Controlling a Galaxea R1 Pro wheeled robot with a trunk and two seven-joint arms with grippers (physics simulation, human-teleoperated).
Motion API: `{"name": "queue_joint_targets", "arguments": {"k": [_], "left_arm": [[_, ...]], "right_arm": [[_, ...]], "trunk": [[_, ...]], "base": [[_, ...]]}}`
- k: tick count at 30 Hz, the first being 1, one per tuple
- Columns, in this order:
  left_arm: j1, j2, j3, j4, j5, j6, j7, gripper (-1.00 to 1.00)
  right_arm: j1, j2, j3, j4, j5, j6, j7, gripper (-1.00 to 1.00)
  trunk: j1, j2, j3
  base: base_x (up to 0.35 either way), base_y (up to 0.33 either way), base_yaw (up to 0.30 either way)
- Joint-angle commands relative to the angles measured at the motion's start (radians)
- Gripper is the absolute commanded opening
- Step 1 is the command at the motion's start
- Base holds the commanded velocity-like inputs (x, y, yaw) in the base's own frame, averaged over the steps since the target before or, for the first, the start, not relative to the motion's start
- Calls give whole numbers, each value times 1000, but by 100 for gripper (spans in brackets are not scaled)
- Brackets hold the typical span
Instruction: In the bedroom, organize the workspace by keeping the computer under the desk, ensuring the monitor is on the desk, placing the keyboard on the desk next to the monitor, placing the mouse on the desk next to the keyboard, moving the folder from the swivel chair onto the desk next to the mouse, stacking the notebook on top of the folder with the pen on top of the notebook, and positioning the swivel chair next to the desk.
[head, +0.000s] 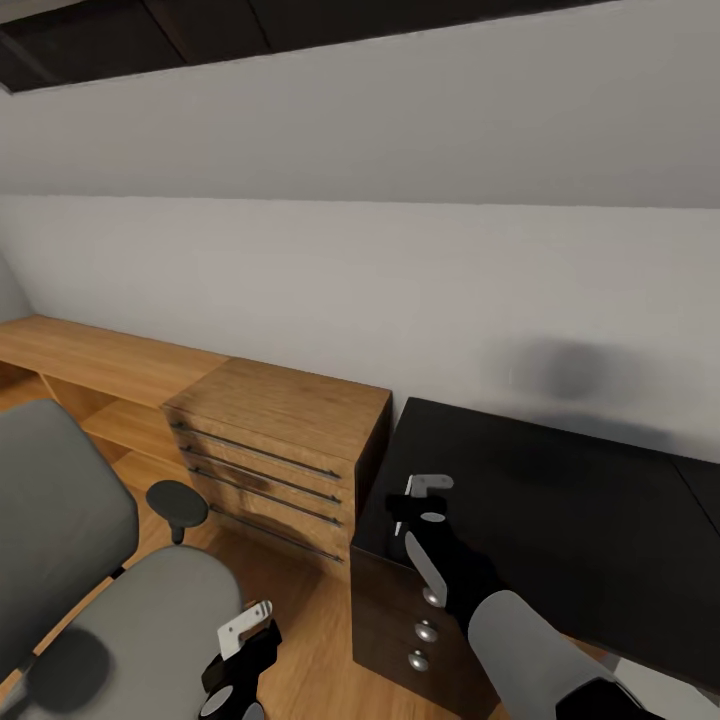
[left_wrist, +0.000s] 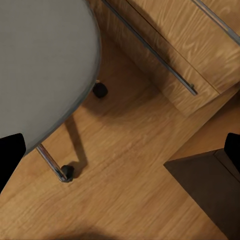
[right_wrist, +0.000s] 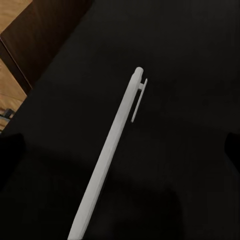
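the right claw (head: 420, 503) hovers over the near corner of the black surface (head: 560, 500), open above the white pen (right_wrist: 112, 150). the left claw (head: 250, 625) hangs spread above the wood floor (left_wrist: 130, 170) — just beside the chair (head: 150, 620), near the wooden drawers (head: 275, 440).

The glossy black desk (head: 560, 500) (drawer unit beneath) stands on the wooden floor (left_wrist: 130, 195)

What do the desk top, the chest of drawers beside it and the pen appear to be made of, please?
The desk top looks like glossy black laminate, faintly reflecting the wall. The chest of drawers looks like light, matte wood or veneer, with visible grain and thin metal bar handles. The pen looks like smooth white plastic with a moulded clip.
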Motion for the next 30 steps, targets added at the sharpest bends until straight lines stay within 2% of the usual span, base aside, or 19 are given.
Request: {"name": "queue_joint_targets", "arguments": {"k": [1,25,30], "left_arm": [[-1,1,-2,-2,3,4,7,100],[-1,2,-2,-3,4,4,6,100],[-1,1,-2,-3,4,4,6,100]], "right_arm": [[-1,0,3,-1,-5,5,-7,100],[-1,0,1,4,-7,14,-7,100],[-1,0,-1,7,-8,19,-7,100]], "trunk": [[0,-1,-1],[0,-1,-1],[19,-36,-17]], "base": [[0,0,0],[49,32,0],[3,0,0]]}}
